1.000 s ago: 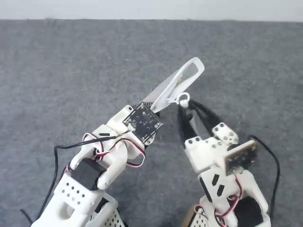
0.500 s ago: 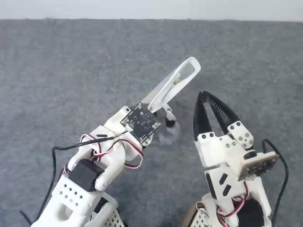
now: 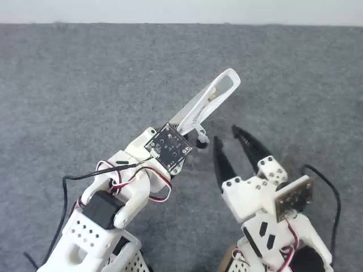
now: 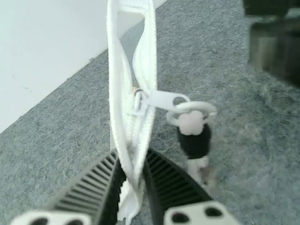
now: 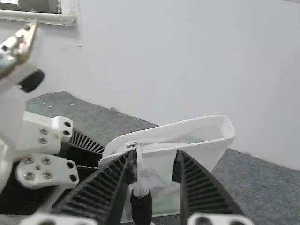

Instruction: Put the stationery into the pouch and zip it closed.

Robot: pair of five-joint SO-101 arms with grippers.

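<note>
The white pouch (image 3: 209, 99) hangs edge-up above the grey mat, and my left gripper (image 3: 177, 123) is shut on its lower end. In the left wrist view the fingers (image 4: 161, 180) pinch the pouch (image 4: 132, 89) right beside the zipper. The zipper pull (image 4: 161, 100) sticks out sideways, with a ring and a small black-and-white charm (image 4: 194, 133) dangling from it. My right gripper (image 3: 226, 134) is open near that charm (image 3: 201, 137). In the right wrist view the charm (image 5: 140, 199) hangs between the spread fingers (image 5: 110, 187), in front of the pouch (image 5: 197, 140).
The grey felt mat (image 3: 85, 85) covers the table up to a pale wall (image 3: 181, 10) at the back. The left arm's white gripper body (image 5: 44, 150) sits close beside my right gripper. Cables (image 3: 74, 178) trail near both arm bases.
A second ago my right gripper was closed in on the pull ring; it let go, swung right, then came back left with its fingers apart. The pull dropped and swung; the pouch dipped slightly.
</note>
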